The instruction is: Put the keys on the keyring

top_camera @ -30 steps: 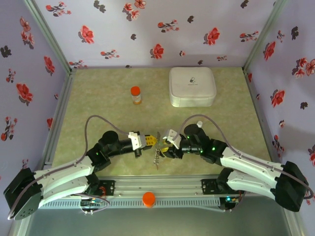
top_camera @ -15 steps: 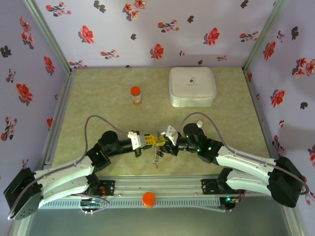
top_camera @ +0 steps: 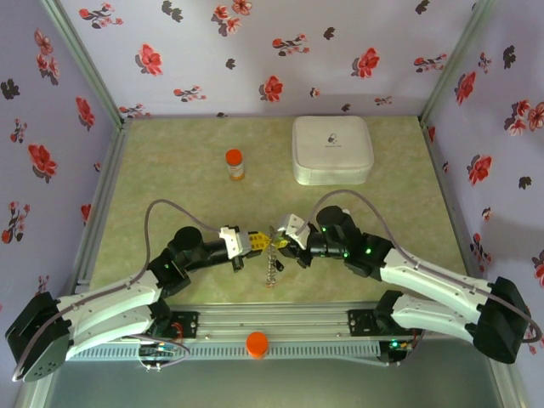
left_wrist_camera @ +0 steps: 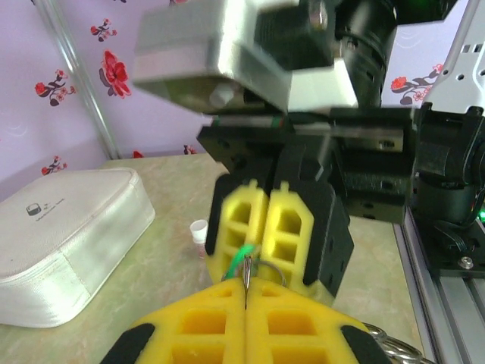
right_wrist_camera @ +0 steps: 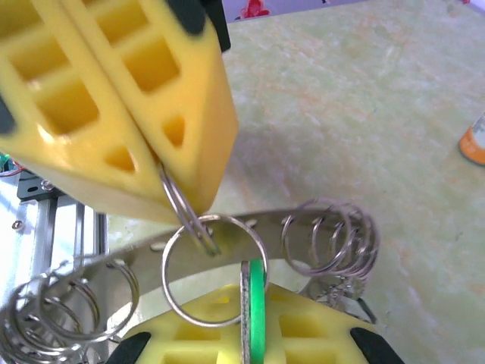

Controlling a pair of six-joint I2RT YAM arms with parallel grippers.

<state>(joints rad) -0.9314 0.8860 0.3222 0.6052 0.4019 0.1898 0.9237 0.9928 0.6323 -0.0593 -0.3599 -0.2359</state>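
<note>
My right gripper (top_camera: pixel 286 244) is squeezed tight on a thin green key (right_wrist_camera: pixel 255 303). My left gripper (top_camera: pixel 257 244) is squeezed tight on a small wire ring (right_wrist_camera: pixel 184 210). They meet tip to tip over the near middle of the table (top_camera: pixel 170 195).

The keyring (top_camera: pixel 270 269) is a silver band with lots of curly wire loops. It hangs from between my fingers toward 6 o'clock.

An orange bottle (top_camera: pixel 235 164) stands well away at 11 o'clock, and a white case (top_camera: pixel 332 150) lies at 1 o'clock. A little white cap (left_wrist_camera: pixel 198 230) sits between the case and my fingers.

The table is pale green and blotchy. The walls (top_camera: pixel 195 42) are purple with red flowers.
</note>
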